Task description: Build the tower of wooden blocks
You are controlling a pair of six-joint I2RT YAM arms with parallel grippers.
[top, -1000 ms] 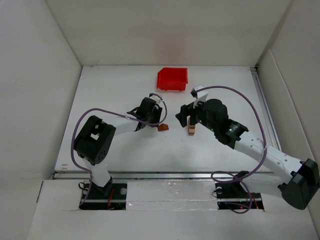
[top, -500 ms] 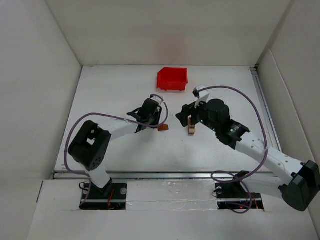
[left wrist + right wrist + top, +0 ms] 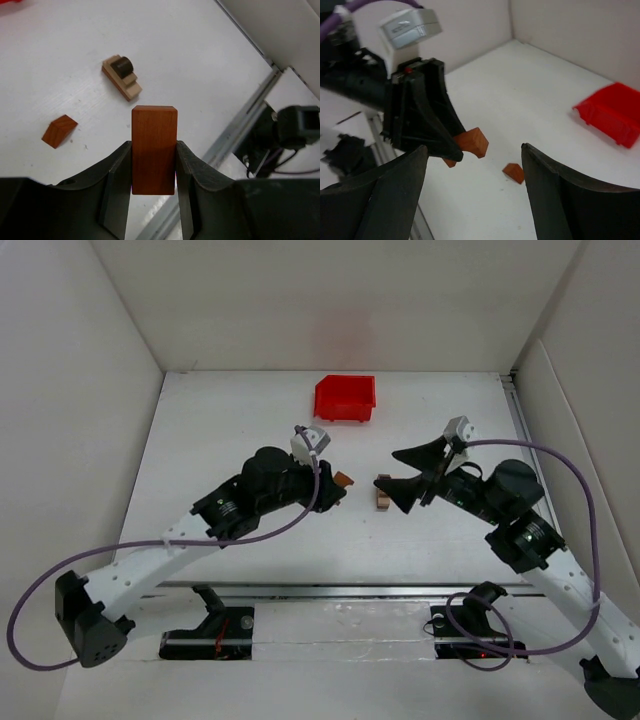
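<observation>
We judge the tower barely begun: our left fingers (image 3: 117,180) clamp the orange-brown block (image 3: 154,149) above the tabletop (image 3: 200,60), our right fingers (image 3: 560,195) stand wide and empty, and the tan block (image 3: 125,82) and small wedge (image 3: 59,131) lie apart below, not yet stacked.

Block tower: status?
Left pincer shut on orange-brown block, aloft. Right pincer open, empty. Tan base, dark piece on top; wedge loose. No obstruction seen.

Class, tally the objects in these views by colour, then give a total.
Orange-brown wooden pieces: 2, a rectangular block and a small wedge
Tan-and-dark wooden stack: 1
Red plastic bin: 1
Total: 4
</observation>
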